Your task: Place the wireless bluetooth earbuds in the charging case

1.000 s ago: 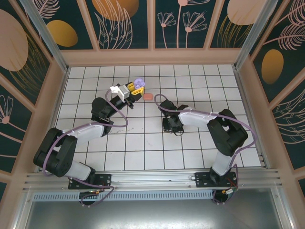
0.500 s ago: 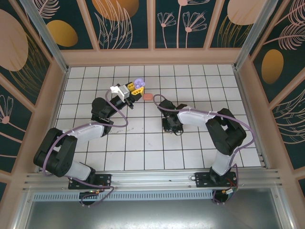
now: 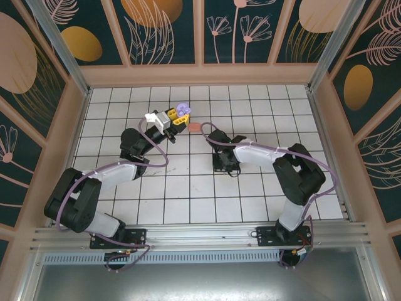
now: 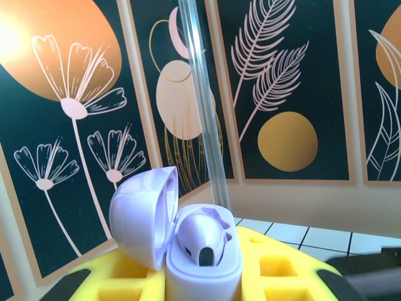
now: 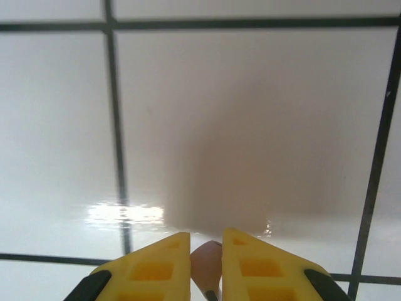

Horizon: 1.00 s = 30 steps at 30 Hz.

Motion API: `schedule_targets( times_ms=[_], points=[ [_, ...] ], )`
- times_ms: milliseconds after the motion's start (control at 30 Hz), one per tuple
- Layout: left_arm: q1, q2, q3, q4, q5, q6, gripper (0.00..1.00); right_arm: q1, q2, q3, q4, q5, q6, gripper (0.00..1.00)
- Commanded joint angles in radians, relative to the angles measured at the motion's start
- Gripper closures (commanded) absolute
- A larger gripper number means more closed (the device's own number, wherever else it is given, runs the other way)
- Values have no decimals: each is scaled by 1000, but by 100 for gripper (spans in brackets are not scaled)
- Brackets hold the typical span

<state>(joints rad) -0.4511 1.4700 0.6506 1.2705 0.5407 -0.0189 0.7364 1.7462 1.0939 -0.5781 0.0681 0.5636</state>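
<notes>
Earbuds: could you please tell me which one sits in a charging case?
The purple earbud, nested in the open purple case; the pale pink earbud is between the right gripper's fingers.

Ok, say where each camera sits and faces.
Top external: above and behind, looking down on the table; both arms show.
Left wrist: on the left hand, facing wall panels; it holds the purple case.
Right wrist: on the right hand, facing the tiles, a pink bud between its fingers.
Shared by top and left wrist: the purple case.
</notes>
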Motion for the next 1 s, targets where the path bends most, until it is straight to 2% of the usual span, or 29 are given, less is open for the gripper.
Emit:
schedule_targets(
  times_ms=[0,300,567,733,967],
  points=[
    [-4,-31,21,-1,2,20,100,-2,-109,94,-15,7,21,85],
    [-4,-46,45,-54,6,54,100,-48,-235,381,7,4,-32,86],
    [-4,-34,78,-87,35,81,100,-65,-232,649,65,-9,-104,86],
    [-4,-18,104,-97,44,74,100,-64,-207,716,115,-50,-116,86],
    [-5,5,124,-88,38,50,100,-39,-201,678,191,-108,-104,86]
  ],
)
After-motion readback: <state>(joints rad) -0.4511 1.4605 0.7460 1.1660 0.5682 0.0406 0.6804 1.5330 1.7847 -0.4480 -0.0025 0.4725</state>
